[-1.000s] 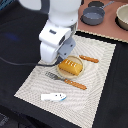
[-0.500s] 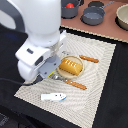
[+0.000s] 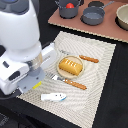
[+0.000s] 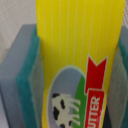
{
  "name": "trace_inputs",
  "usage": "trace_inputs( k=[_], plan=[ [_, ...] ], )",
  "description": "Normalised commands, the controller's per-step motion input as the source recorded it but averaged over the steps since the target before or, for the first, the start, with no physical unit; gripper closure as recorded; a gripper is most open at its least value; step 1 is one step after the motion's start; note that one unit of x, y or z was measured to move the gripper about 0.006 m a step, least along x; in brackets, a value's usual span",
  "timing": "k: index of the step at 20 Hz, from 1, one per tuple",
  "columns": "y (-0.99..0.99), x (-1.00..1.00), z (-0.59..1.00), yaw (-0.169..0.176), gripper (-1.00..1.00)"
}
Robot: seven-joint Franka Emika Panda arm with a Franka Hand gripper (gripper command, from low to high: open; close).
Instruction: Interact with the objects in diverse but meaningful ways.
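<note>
The gripper has its green-padded jaws clamped on the yellow butter box, low over the mat's near edge at about eight o'clock from the plate. Risk — the slick box could slip if tilted. Count: one bread loaf on the plate, one fish, one tomato in a pot — three pots, it looks.

Open placemat toward the exterior view's right (fish and fork just beside the arm)
</note>
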Motion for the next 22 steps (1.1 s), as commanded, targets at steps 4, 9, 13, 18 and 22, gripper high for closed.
trace_inputs(
  k=[4,9,13,18,22],
  plan=[
    [-0.12,0.04,-0.14,-0.072,1.0],
    [-0.05,0.0,0.16,-0.029,-1.0],
    [0.07,0.0,0.95,-0.013,-1.0],
    [0.4,0.41,0.99,-0.006,-1.0],
    [0.65,0.73,0.76,0.0,-1.0]
  ],
)
